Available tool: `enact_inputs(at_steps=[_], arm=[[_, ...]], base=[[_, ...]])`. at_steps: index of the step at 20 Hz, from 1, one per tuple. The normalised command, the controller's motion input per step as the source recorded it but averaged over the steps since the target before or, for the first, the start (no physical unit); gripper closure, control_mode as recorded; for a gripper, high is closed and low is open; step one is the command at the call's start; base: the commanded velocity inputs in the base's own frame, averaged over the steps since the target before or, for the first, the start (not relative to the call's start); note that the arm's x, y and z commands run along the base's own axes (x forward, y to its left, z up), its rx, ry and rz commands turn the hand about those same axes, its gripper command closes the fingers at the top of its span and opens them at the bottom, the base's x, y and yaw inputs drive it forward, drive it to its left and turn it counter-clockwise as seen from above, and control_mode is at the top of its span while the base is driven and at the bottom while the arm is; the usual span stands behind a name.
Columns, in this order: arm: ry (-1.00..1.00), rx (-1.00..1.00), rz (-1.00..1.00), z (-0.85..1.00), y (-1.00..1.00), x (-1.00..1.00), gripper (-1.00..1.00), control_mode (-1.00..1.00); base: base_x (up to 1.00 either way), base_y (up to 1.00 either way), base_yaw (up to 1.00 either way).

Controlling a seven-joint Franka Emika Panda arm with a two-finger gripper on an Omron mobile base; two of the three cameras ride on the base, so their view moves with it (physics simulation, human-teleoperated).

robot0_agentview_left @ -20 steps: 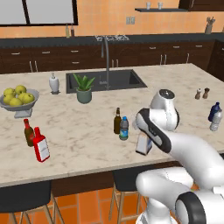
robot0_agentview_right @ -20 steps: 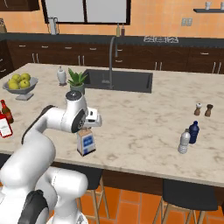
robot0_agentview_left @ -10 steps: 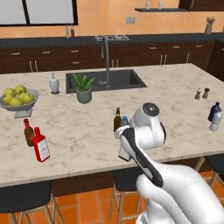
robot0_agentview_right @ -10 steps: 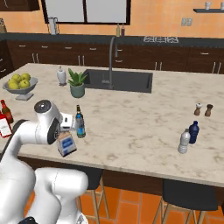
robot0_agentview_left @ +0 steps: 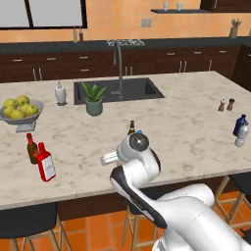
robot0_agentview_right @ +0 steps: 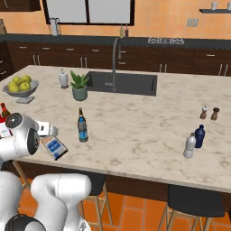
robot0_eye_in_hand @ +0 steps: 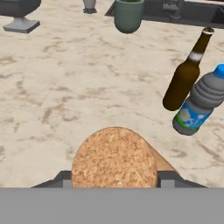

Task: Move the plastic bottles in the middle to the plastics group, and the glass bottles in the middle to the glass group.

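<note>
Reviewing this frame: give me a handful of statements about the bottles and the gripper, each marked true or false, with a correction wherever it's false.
1. The gripper holds the cork-stoppered bottle lifted off the island counter. True.
2. The slim brown bottle and the water bottle stand side by side in the middle. True.
3. The cork-stoppered bottle stands next to the red bottle. False: it is tilted in the jaws, apart from the red bottle.
4. The water bottle has joined the dark blue bottle. False: it is in the middle, beside the slim brown bottle.
5. The fruit bowl holds red apples. False: the fruit is yellow-green.
</note>
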Motion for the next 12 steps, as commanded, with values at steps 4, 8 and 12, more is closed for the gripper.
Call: enact_inputs(at_steps=[4,8,12], arm=[[0.0,0.0,0.0,0.23,1.0,0.11,1.0,-1.0],[0.08,0.11,0.0,0.31,0.83,0.04,1.0,-1.0],[0.21,0.18,0.0,0.34,0.72,0.04,1.0,-1.0]], base=[[0.0,0.0,0.0],[0.0,0.0,0.0],[0.0,0.0,0.0]])
